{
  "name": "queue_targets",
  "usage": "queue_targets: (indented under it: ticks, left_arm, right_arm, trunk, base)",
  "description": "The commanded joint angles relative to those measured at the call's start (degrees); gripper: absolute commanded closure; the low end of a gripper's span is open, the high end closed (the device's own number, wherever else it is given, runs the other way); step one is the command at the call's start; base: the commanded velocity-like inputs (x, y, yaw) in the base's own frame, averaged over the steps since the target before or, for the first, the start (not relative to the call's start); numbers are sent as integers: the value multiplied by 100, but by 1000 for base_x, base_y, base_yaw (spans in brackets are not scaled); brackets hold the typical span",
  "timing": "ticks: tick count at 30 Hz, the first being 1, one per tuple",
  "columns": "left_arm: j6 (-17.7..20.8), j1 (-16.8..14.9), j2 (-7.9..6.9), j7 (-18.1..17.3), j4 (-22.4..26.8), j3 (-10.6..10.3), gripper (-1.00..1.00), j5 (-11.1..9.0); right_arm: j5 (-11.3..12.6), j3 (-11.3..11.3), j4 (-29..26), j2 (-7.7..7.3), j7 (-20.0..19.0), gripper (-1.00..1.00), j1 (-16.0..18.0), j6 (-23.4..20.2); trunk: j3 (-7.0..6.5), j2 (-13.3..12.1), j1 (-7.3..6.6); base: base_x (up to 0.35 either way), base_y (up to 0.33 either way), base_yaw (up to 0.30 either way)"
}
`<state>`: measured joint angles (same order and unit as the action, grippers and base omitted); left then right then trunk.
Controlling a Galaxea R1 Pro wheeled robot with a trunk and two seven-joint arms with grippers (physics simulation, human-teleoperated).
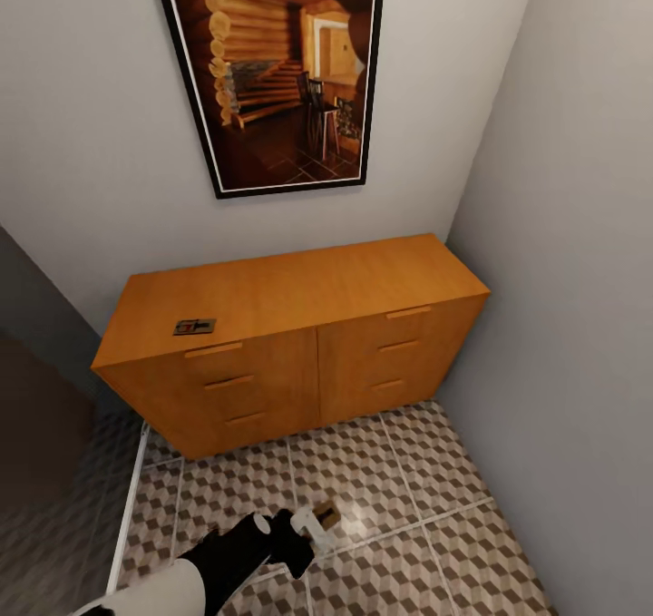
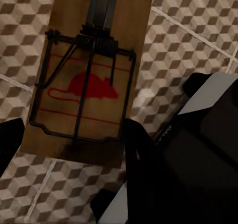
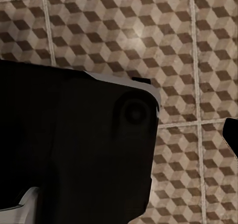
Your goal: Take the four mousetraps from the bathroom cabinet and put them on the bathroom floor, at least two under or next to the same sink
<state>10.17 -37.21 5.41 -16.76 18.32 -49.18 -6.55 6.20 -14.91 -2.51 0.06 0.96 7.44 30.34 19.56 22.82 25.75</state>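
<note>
Between left end effector (image 2: pixel 69 135) fingers, mousetrap (image 2: pixel 87 80), above bathroom floor (image 2: pixel 198 30)

Mousetrap (image 1: pixel 194 327) atop cabinet (image 1: pixel 299 344) — flat.

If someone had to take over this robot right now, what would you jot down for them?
Left end effector: shut on a mousetrap, held over the bathroom floor.
Right end effector: cannot tell; the right wrist view shows mostly a dark body above the tiles.
A second mousetrap lies on top of the cabinet, near its left end.
Done: one trap lifted off.
Left: set this trap down, fetch the one on the cabinet, find the others. At least two should end up by the sink, which lies elsewhere.
</note>
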Motion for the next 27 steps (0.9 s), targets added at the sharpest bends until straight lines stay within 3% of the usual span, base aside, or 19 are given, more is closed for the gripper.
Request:
queue_targets:
  ticks: [1,7,10,13,20,23,25,27]
  left_arm:
    - [-261,36,-3,5,-264,-23,100,-115]
    - [-1240,146,-6,-11,-1275,-15,100,-691]
    - [-1799,287,-24,-12,-1836,-13,100,-1220]
    - [-2254,463,-120,4,-2096,-9,100,-1584]
    - [-3018,889,-433,13,-2227,-12,100,-2229]
    - [-3570,1038,-540,19,-2242,-12,100,-2490]
    - [-4138,1168,-634,27,-2249,-10,100,-2674]
    - [-4398,1250,-711,29,-2252,-7,100,-2766]
  right_arm:
    - [57,-53,-33,-8,10,-100,4,57]
    - [57,-49,-117,-29,22,-100,4,357]
    - [52,-48,-134,-32,27,-100,4,514]
    - [49,-47,-142,-32,32,-100,4,563]
    - [29,-54,-372,-40,44,-100,4,585]
    - [24,-55,-531,-44,53,-100,4,583]
    - [23,-54,-719,-73,81,-100,4,575]
    - [22,-51,-892,-96,139,-100,2,552]
  trunk:
    - [8,10,3]
    - [8,10,3]
    - [8,10,3]
    - [8,10,3]
    - [8,10,3]
    - [8,10,3]
    - [8,10,3]
    - [8,10,3]
  base:
    - [0,0,0]
    - [0,0,0]
    - [0,0,0]
    - [0,0,0]
    - [0,0,0]
    - [0,0,0]
    - [0,0,0]
    - [0,0,0]
